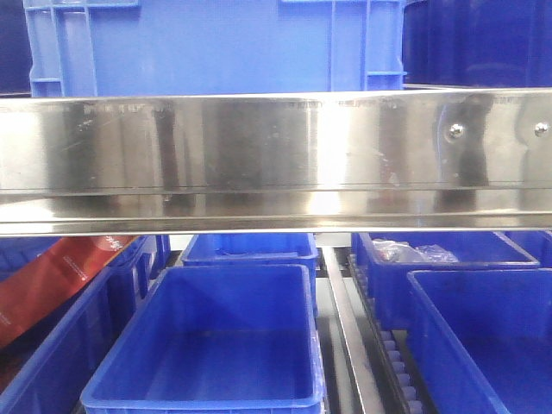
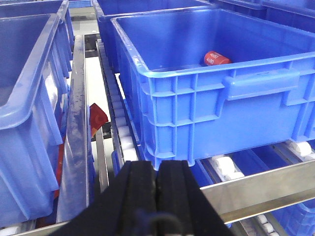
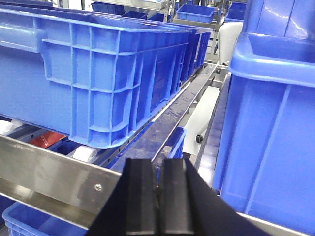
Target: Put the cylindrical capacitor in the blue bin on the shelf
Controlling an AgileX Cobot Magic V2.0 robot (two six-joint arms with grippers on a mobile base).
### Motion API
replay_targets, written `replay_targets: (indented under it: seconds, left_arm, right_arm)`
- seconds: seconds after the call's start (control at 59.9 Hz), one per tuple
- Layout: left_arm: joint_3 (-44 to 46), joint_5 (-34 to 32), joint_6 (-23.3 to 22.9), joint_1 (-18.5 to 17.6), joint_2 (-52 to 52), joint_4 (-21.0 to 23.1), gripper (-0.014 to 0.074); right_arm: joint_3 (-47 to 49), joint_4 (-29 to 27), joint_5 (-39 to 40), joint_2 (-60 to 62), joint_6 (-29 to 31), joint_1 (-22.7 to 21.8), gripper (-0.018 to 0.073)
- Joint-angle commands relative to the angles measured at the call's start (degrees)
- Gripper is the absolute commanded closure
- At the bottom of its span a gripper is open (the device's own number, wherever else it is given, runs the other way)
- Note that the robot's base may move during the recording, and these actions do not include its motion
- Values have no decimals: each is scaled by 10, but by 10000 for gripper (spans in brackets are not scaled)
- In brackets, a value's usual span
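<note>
The cylindrical capacitor is in the blue bin in the left wrist view. The shelf's shiny steel front rail crosses the front view, with an open blue bin below it. Neither gripper shows in that view. In the left wrist view my left gripper is shut with nothing between its black fingers, just in front of a blue bin's near corner and above a steel rail. In the right wrist view my right gripper is shut and empty, over a steel rail, between a blue bin on the left and another on the right.
A red cylinder lies in the bin ahead of the left gripper. White rollers run under the bins. A red packet sits in the lower left bin. A clear bag of parts lies in the back right bin. Large blue crates stand on the upper tier.
</note>
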State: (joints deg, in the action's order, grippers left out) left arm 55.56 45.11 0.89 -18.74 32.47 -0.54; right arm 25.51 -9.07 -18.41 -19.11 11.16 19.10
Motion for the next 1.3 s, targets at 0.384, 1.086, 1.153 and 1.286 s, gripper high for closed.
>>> replay_targets:
  seconds: [0.384,1.086,1.153,1.286]
  left_arm:
    - [-273,-267,-3,100,-178,-9,708]
    - [-556,-435,-3,124,-325,5,708]
    - [-556,-435,-3,124,-325,5,708]
    - [-556,-435,-3,124,-325,5,708]
  right_arm:
    - [-3,4,13,4,3,-2,620]
    - [-3,4,14,4,3,-2,620]
    - [-3,4,14,4,3,-2,620]
    - [-3,4,14,4,3,-2,620]
